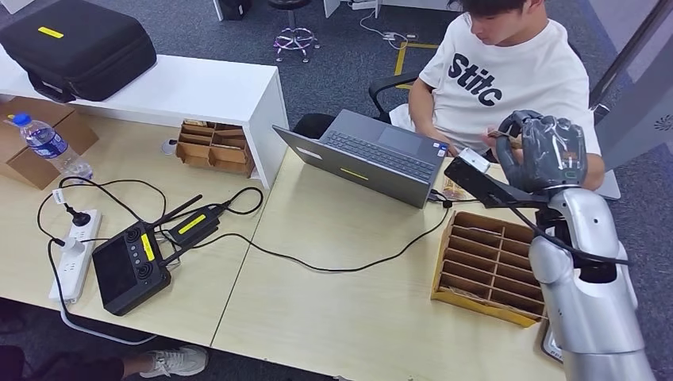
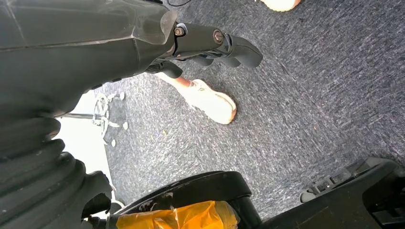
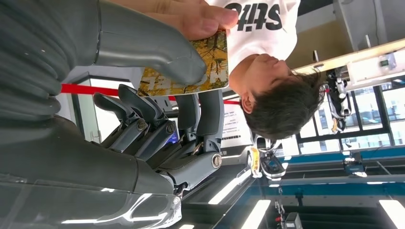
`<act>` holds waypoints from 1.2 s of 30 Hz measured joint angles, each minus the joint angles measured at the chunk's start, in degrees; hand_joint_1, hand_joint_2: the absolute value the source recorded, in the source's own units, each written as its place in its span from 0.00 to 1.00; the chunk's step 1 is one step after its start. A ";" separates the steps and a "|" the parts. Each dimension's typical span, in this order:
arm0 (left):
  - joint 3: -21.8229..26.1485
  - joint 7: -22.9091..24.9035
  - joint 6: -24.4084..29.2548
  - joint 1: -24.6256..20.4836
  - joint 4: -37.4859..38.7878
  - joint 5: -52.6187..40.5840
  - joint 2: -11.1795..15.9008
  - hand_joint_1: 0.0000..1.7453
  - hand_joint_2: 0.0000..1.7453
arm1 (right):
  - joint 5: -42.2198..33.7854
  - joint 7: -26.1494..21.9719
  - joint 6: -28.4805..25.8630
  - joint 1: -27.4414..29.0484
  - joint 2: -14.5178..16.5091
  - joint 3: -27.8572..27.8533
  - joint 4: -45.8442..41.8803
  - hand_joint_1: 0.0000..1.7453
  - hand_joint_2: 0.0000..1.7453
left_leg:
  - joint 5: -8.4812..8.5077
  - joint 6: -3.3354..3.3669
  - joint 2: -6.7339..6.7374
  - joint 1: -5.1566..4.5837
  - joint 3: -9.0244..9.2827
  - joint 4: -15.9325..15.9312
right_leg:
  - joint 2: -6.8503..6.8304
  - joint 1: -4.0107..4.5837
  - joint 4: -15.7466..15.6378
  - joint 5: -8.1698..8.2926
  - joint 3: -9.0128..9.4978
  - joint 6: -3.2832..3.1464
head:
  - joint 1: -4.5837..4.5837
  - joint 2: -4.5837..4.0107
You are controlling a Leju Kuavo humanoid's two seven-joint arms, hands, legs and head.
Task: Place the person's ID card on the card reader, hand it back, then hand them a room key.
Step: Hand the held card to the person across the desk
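From the head view, my right hand point(image 1: 542, 151) is raised over the far table edge toward the person point(image 1: 508, 71), just past the laptop point(image 1: 373, 155) and above the divider box point(image 1: 488, 266). I judge this a handover step.

In the left wrist view, my left hand point(image 2: 210, 45) hangs over carpet, fingers curled in on nothing, near a shoe point(image 2: 210, 101).

In the right wrist view, thumb and fingers pinch a card point(image 3: 191, 67) with a printed picture, and the person's fingers point(image 3: 200, 19) grip it too. Whether it's the ID or the key I can't tell. Next calls for loosening my pinch once they pull. There's open room above the table; the box and laptop lid crowd below.
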 joint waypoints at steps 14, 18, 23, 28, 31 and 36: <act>0.00 0.07 0.03 0.00 0.01 0.50 0.01 0.00 1.00 | 0.49 0.44 -2.01 1.59 -0.80 1.83 1.90 0.00 1.00 | 0.00 0.00 0.00 0.01 0.02 0.01 | 0.00 0.00 -0.01 0.00 -0.06 0.00 | -0.01 0.00; 0.00 0.02 0.19 0.01 0.00 1.02 0.02 0.00 1.00 | -2.42 -0.85 -3.78 4.37 -2.59 -1.01 1.19 0.00 1.00 | 0.00 0.01 -0.10 0.00 -0.01 0.02 | -0.10 0.00 -0.04 0.00 -0.05 0.01 | 0.00 0.00; 0.32 -0.42 0.50 0.07 0.02 1.92 0.05 0.00 1.00 | -11.59 -4.48 -5.19 9.40 -5.09 -8.08 0.62 0.00 1.00 | -0.02 0.02 -0.11 -0.02 -0.03 0.04 | -0.11 -0.02 -0.08 0.00 -0.04 0.01 | 0.00 0.00; 0.85 -0.81 0.75 0.15 0.01 2.24 0.07 0.00 1.00 | -18.21 -7.55 -5.10 13.15 -6.59 -15.76 1.08 0.00 1.00 | -0.04 0.05 -0.06 -0.03 -0.04 0.03 | -0.04 -0.01 -0.08 0.00 -0.05 0.01 | -0.01 0.00; 0.93 -0.82 0.80 0.16 0.01 2.27 0.07 0.00 1.00 | -18.45 -7.73 -5.06 13.90 -6.84 -17.60 1.24 0.00 1.00 | -0.04 0.05 0.00 -0.01 -0.01 0.03 | 0.01 0.00 -0.07 0.00 -0.07 0.01 | -0.01 0.00; 0.95 -0.84 0.80 0.16 0.00 2.28 0.07 0.00 1.00 | -18.53 -7.80 -5.04 14.35 -6.99 -18.92 1.33 0.00 1.00 | -0.03 0.05 -0.01 0.00 -0.01 0.02 | 0.00 0.01 -0.05 0.00 -0.07 0.01 | -0.01 0.00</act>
